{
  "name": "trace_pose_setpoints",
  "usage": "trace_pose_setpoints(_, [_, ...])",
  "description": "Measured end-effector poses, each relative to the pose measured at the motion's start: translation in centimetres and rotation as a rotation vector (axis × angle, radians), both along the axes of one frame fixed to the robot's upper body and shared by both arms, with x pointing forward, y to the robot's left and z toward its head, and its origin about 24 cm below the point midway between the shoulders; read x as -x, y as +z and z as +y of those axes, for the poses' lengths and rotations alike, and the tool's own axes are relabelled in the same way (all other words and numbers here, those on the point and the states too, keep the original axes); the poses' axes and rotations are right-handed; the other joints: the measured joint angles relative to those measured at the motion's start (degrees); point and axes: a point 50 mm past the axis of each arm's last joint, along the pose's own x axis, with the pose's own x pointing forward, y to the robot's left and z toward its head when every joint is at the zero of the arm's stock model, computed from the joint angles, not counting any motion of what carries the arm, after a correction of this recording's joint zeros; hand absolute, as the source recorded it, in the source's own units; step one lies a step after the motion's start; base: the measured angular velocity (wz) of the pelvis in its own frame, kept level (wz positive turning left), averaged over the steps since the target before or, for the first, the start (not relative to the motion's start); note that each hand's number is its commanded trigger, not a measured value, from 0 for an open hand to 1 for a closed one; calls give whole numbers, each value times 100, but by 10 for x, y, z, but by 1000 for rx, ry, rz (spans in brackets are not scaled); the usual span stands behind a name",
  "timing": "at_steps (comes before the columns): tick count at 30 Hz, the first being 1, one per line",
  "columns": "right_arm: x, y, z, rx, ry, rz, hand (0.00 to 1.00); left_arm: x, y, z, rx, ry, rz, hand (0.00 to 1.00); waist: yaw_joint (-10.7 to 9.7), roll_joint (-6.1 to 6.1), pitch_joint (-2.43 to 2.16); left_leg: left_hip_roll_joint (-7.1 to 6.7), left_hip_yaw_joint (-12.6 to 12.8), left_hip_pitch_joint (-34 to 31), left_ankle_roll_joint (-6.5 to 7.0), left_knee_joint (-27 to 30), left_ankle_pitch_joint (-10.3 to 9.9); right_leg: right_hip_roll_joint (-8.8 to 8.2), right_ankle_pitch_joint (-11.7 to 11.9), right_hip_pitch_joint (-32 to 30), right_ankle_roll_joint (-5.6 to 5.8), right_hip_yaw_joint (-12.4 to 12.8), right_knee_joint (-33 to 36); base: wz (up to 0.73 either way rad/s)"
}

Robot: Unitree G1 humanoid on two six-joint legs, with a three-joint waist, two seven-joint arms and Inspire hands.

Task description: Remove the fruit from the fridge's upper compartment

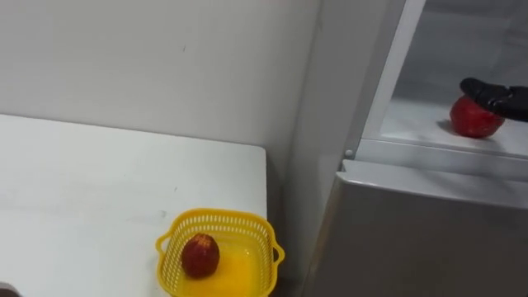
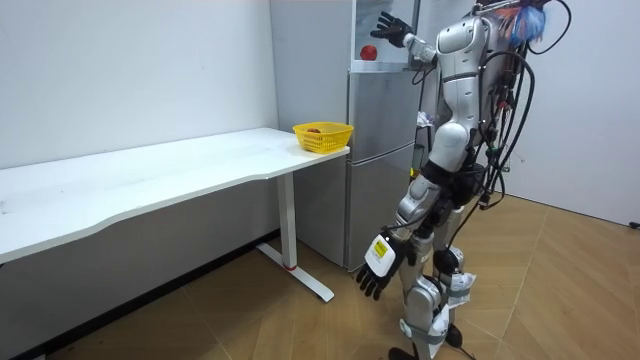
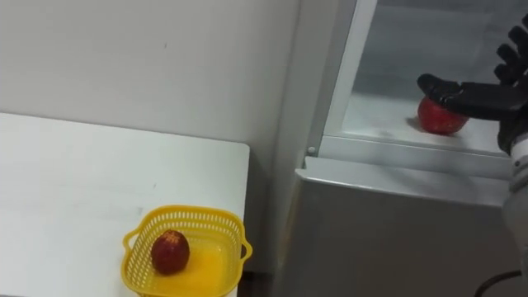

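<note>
Basket at the tabletop corner nearest the fridge, a fruit inside it, fridge right of the tabletop, second fruit on its upper shelf, right robot hand over that fruit's top.

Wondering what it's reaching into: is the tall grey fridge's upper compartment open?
Open: its white inner shelf shows, holding a round red fruit beneath the right hand.
</note>
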Motion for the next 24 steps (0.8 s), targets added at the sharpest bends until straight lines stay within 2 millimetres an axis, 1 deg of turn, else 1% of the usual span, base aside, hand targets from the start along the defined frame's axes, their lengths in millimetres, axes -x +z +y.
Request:
trace_pose_setpoints(2, [1,3,-3,12,-9,-1,0,0,0,1,-6,0,0,0,6,-28,43,0,-5,-6,-2,-16,1,0,0,5,0,-4,0,0])
trace_pose_setpoints(5, [2,3,-5,19,-19,2,0,2,1,4,-11,9,0,0,-8,-97,65,-3,-12,-12,-8,-11,4,1,0,3,0,-10,-12,0])
trace_pose_setpoints(11, [1,-2,-10,35,-48,34,0,3,2,5,-15,8,2,0,-7,-204,36,-8,-34,-12,-7,14,6,-11,0,8,0,-80,-8,2])
trace_pose_setpoints(13, [1,-2,-10,41,-49,35,0,3,2,5,-14,9,1,0,-3,-211,31,-8,-40,-12,-7,15,6,-17,0,11,0,-138,-6,0])
trace_pose_setpoints(18, [0,-3,-9,49,-45,43,0,4,1,6,-13,10,4,0,-9,-210,34,-7,-46,10,-6,9,6,-21,0,39,0,-151,-6,0])
trace_pose_setpoints(24, [-1,-11,-13,45,-41,78,0,4,2,6,-14,11,3,0,-13,-212,32,-9,-75,8,-7,-3,6,-27,0,66,0,-200,-6,2])
